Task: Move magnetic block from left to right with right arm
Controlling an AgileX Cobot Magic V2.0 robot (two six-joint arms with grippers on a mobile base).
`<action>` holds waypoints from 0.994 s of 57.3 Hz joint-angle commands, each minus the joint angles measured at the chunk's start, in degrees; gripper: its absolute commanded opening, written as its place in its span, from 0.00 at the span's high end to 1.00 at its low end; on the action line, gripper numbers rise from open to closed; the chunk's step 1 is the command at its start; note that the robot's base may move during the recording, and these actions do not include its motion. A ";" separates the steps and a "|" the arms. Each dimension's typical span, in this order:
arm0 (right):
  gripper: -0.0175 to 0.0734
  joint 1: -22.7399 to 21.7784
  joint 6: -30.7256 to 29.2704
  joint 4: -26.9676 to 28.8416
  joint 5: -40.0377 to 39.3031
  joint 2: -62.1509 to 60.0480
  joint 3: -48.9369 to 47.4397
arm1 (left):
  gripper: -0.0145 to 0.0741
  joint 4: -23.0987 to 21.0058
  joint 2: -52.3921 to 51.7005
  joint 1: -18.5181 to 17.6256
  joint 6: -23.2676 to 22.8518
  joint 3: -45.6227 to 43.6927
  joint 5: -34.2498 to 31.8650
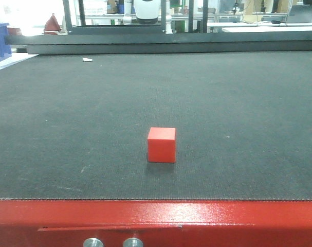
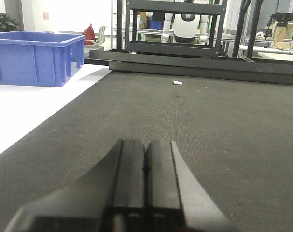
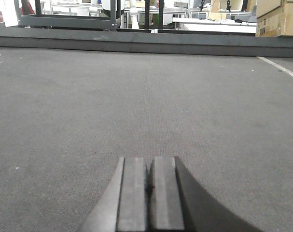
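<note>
Near front edge of mat (image 1: 68,128), magnetic block (image 1: 161,145), left hand (image 2: 146,146), right hand (image 3: 149,163) closed empty

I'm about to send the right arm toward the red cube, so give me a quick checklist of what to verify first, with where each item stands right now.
1. Find the magnetic block: ok, it sits flat on the dark mat, near the red front edge.
2. Block free to grasp: ok, nothing touches it.
3. Readiness of the right gripper: not ok, its jaws are shut and empty and need opening.
4. Block in the right wrist view: not ok, only mat shows.
5. Is the left gripper out of the path: cannot tell. Its jaws are shut and empty, and the block is not in its view.
6. Space right of the block: ok, only bare mat.
</note>
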 commanded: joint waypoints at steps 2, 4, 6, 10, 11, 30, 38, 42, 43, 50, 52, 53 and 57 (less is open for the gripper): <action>0.78 -0.28 -0.55 -0.40 -5.87 -1.17 -0.10 | 0.98 -0.27 -0.47 -0.44 0.01 0.44 -4.95; 0.78 -0.28 -0.55 -0.40 -5.87 -1.17 -0.10 | 0.98 -0.27 -0.47 -0.44 0.01 0.44 -4.95; 0.78 -0.28 -0.55 -0.40 -5.87 -1.17 -0.10 | 0.98 -0.27 -0.47 -0.44 0.01 0.44 -4.95; 0.78 -0.28 -0.55 -0.40 -5.87 -1.17 -0.10 | 0.98 -0.27 -0.47 -0.44 0.01 0.44 -4.95; 0.78 -0.28 -0.55 -0.40 -5.87 -1.17 -0.10 | 0.98 -0.27 -0.47 -0.44 0.01 0.44 -4.95; 0.78 -0.28 -0.55 -0.40 -5.81 -1.17 -0.10 | 0.98 -0.27 -0.47 -0.44 0.01 0.44 -4.95; 0.78 -0.28 -0.55 -0.40 -5.81 -1.17 -0.10 | 0.98 -0.27 -0.47 -0.44 0.01 0.44 -4.95; 0.78 -0.28 -0.55 -0.40 -5.81 -1.17 -0.10 | 0.98 -0.27 -0.47 -0.44 0.01 0.44 -4.95; 0.78 -0.28 -0.55 -0.40 -5.81 -1.17 -0.10 | 0.98 -0.27 -0.47 -0.44 0.01 0.44 -4.95; 0.78 -0.28 -0.55 -0.40 -5.86 -1.17 -0.10 | 0.98 -0.27 -0.47 -0.44 0.01 0.44 -4.95; 0.78 -0.28 -0.55 -0.40 -5.86 -1.17 -0.10 | 0.98 -0.27 -0.47 -0.44 0.01 0.44 -4.95; 0.78 -0.28 -0.55 -0.40 -5.86 -1.17 -0.10 | 0.98 -0.27 -0.47 -0.44 0.01 0.44 -4.95; 0.78 -0.28 -0.55 -0.40 -5.86 -1.17 -0.10 | 0.98 -0.27 -0.47 -0.44 0.01 0.44 -4.95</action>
